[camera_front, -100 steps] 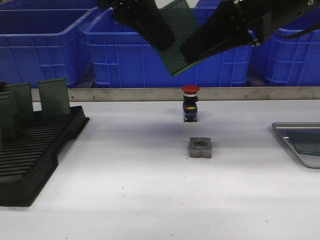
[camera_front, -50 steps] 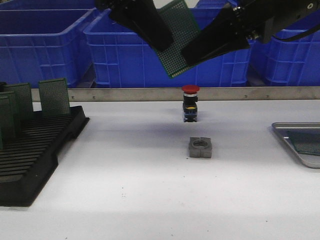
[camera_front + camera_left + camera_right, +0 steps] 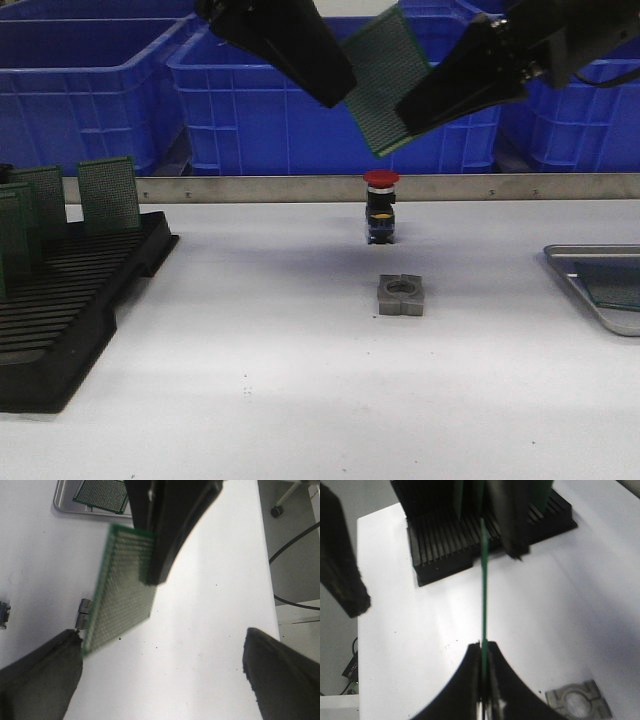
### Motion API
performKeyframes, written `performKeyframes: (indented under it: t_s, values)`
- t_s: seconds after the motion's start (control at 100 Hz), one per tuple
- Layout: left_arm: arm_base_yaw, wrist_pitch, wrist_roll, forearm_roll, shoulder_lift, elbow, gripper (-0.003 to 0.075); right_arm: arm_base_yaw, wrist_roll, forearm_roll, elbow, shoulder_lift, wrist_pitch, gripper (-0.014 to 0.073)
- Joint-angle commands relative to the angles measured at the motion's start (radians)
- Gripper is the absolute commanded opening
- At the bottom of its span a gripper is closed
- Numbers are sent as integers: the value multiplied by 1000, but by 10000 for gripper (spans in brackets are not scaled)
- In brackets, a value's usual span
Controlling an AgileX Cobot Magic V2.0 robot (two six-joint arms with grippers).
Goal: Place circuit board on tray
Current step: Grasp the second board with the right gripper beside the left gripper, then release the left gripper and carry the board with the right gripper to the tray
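My right gripper (image 3: pixel 412 112) is shut on a green perforated circuit board (image 3: pixel 385 82) and holds it tilted, high above the table's middle. The right wrist view shows the board edge-on (image 3: pixel 483 590) pinched between the shut fingertips (image 3: pixel 484 647). My left gripper (image 3: pixel 335 90) is open at the board's left edge; its wide-open jaws (image 3: pixel 162 640) frame the board (image 3: pixel 125 595). The grey metal tray (image 3: pixel 585 290) lies at the table's right edge with another green board (image 3: pixel 615 283) in it; it also shows in the left wrist view (image 3: pixel 65 505).
A black slotted rack (image 3: pixel 80 300) with upright green boards (image 3: pixel 108 193) stands at the left. A red-topped push button (image 3: pixel 380 205) and a grey metal block (image 3: pixel 401 295) sit mid-table, below the grippers. Blue bins (image 3: pixel 250 110) line the back behind a metal rail (image 3: pixel 250 188).
The right gripper has carried the board to the right, away from the left gripper, which has stayed nearly still and still overlaps the board's left edge.
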Motion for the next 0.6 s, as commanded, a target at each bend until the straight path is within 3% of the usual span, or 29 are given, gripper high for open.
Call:
performKeyframes:
  t_s: [0.0,0.16,0.32,0.59]
  values:
    - [-11,30,-12,-65,-51,-26,620,-73,70,20,-28,-61,53,-69]
    - [-11,30,-12,-65,-51,-26,620,-242,186,2,-28,-69,116,-69]
    - [-11,35,-12,-65,-51,-26,620,-391,331,-14,-28,-47,81,-69]
    - [-11,35,-12,-65,-51,-26,620,-490,619,-136,-28,101,36,-69]
